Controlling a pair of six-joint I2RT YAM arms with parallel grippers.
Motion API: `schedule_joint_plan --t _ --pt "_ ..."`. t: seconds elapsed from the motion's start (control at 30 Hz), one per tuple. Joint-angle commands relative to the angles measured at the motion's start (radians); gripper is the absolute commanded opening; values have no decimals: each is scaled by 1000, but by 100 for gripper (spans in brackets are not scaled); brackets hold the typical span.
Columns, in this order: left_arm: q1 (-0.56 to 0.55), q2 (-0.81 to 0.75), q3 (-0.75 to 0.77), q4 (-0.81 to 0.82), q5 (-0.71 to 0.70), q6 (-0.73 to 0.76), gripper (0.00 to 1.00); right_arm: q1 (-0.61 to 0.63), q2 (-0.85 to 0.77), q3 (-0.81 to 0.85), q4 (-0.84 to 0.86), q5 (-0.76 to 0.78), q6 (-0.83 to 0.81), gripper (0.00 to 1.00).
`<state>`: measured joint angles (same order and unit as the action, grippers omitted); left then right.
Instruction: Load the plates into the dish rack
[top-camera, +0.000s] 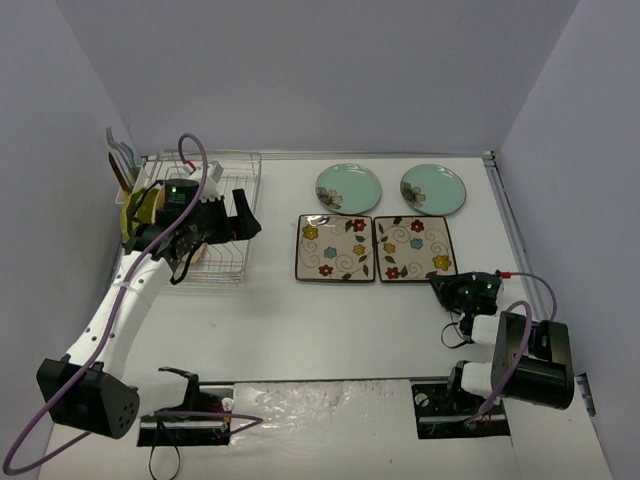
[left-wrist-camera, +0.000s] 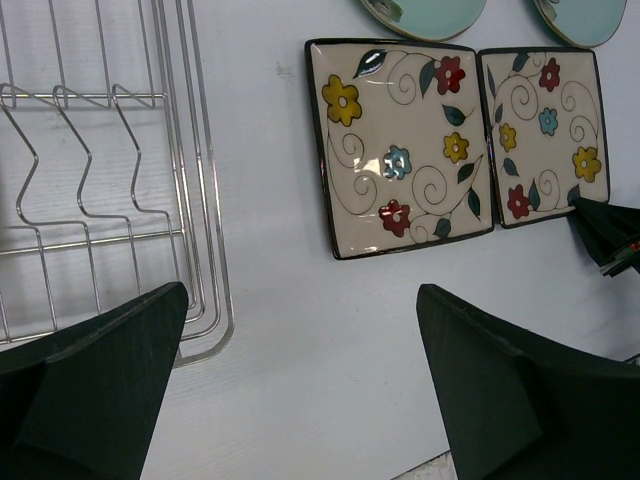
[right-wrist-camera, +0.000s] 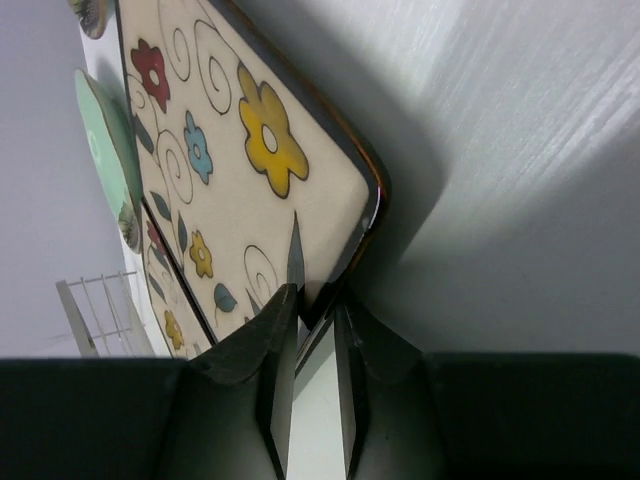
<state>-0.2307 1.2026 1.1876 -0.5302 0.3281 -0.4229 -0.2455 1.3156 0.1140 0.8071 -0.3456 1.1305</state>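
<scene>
The silver wire dish rack (top-camera: 222, 262) stands at the back left and also shows in the left wrist view (left-wrist-camera: 90, 200). A lime-green plate (top-camera: 138, 205) stands upright at its left end, partly hidden by my left arm. My left gripper (top-camera: 243, 216) hovers over the rack's right side, open and empty (left-wrist-camera: 300, 375). Two square floral plates (top-camera: 334, 247) (top-camera: 414, 248) lie side by side mid-table, and two teal plates (top-camera: 348, 187) (top-camera: 433, 189) lie behind them. My right gripper (top-camera: 446, 286) is shut on the near right corner of the right square plate (right-wrist-camera: 230, 150), with its rim between the fingertips (right-wrist-camera: 315, 300).
A white utensil holder (top-camera: 122, 168) with utensils sits at the rack's far left end. Grey walls close in the table on the left, back and right. The right gripper also shows at the right edge of the left wrist view (left-wrist-camera: 605, 235).
</scene>
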Motion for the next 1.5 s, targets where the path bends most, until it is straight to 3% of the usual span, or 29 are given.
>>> schedule_joint_plan --t 0.0,0.37,0.6,0.9,1.47 --pt "-41 -19 13 75 -7 -30 97 -9 -14 -1 -123 46 -24 2" --pt "-157 9 -29 184 -3 -182 97 -14 -356 100 -339 -11 66 0" --pt "-283 115 -48 337 -6 -422 97 -12 -357 142 -328 -81 177 0" --pt "-422 393 79 396 26 -590 97 -7 -343 213 -386 -130 249 0" --pt "-482 802 385 483 145 -877 97 -6 -295 309 -419 -151 274 0"
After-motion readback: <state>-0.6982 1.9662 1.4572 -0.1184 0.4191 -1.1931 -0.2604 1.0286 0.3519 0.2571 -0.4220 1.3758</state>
